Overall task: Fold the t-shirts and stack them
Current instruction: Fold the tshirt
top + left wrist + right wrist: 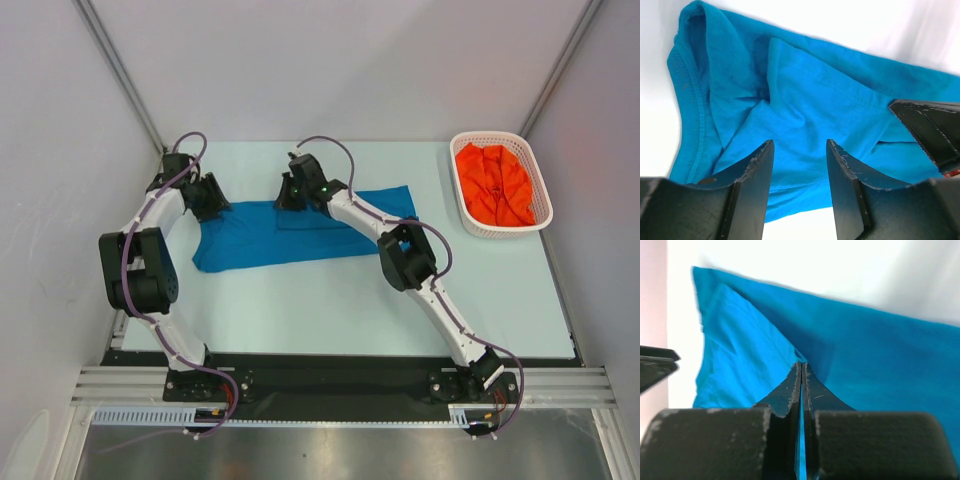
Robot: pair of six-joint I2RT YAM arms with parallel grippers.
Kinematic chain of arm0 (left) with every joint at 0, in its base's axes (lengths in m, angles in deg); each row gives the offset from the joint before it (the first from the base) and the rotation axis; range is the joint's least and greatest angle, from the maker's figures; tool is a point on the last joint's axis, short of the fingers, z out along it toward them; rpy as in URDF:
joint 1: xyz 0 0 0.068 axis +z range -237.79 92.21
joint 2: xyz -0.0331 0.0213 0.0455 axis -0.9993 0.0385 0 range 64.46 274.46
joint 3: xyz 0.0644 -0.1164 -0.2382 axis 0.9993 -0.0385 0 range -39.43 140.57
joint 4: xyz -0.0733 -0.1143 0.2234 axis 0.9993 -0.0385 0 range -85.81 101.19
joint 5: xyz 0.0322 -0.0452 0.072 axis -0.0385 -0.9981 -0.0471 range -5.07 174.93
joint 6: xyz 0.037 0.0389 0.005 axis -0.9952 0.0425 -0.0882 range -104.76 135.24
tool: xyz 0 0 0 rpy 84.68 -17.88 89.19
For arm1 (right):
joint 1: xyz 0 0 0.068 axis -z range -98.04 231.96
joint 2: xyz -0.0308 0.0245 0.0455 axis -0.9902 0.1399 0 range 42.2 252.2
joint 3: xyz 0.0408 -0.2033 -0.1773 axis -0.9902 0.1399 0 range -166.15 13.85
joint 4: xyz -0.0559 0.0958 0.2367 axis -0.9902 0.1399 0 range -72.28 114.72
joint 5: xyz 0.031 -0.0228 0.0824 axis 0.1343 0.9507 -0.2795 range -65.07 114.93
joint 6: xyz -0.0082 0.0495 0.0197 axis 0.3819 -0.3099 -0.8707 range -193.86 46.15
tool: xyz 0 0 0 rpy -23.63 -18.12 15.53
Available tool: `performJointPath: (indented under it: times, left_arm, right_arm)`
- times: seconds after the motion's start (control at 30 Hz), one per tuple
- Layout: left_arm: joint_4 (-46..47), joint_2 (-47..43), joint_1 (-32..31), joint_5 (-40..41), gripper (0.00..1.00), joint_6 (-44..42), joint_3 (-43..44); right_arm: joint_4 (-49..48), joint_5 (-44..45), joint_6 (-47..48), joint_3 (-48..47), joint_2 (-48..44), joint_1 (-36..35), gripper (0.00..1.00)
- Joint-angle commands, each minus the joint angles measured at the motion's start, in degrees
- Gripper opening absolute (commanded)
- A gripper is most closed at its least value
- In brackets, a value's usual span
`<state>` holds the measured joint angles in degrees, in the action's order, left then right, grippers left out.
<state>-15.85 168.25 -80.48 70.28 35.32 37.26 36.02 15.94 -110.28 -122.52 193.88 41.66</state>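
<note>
The right jaws are pressed fully together. A thin sliver of the blue t-shirt (880, 355) shows in the seam between them, so they are pinching a fold of its cloth at their tips. From that pinch a crease runs off ahead and to the left. A lighter flap lies to the left of the jaws and the darker body of the shirt spreads to their right.

The left jaws stand about half apart, with no cloth visibly gripped. The blue t-shirt (805, 100) lies rumpled under and ahead of them, showing through the gap between the two tips. Its ribbed collar (682, 100) curves down to their left. The black right jaws sit just off to their right, on the same shirt.

Seen from above, the blue t-shirt (250, 245) is spread on the pale worktop (330, 310). The left jaws are at one end of it and the right jaws are at its far edge near the middle. The orange-red t-shirt (492, 185) is bunched in a white basket (505, 233), well apart from the right jaws on their right.
</note>
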Motion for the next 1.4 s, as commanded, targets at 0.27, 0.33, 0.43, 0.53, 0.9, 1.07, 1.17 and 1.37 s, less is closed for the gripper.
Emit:
performJointPath:
  times: [0.27,0.33,0.43,0.53,0.9,1.07,1.17,1.37]
  left_arm:
    - [0.9,0.0,0.2,-1.1,0.51,0.8,2.6]
    - [1.0,0.7,0.1,-1.7,0.50,1.2,2.9]
    - [1.5,1.2,0.1,-2.5,0.49,1.6,2.9]
    - [2.1,1.2,0.0,-2.7,0.47,1.8,2.5]
    - [-1.9,6.2,-1.3,6.8,0.32,4.5,5.5]
    - [-3.4,-10.2,-6.1,17.5,0.53,2.9,0.6]
    - [-6.6,-14.3,-9.9,20.4,0.58,7.9,-2.5]
    - [-10.0,-13.4,-14.6,15.2,0.66,24.4,-9.3]
  right_arm:
    - [-1.9,1.8,0.1,6.0,-4.7,1.4,0.03]
    - [-2.2,1.1,0.1,6.6,-4.6,1.6,0.13]
    - [-2.0,0.2,0.6,6.6,-5.3,2.1,0.37]
    - [0.2,1.1,1.4,6.1,-6.8,2.1,0.43]
    - [23.5,2.2,9.0,-2.2,-12.6,6.8,0.52]
    - [36.9,11.1,17.7,4.0,-19.0,11.4,0.64]
    - [38.7,15.3,21.5,10.9,-23.5,14.0,0.75]
    - [40.6,15.1,30.4,15.3,-25.3,16.9,0.92]
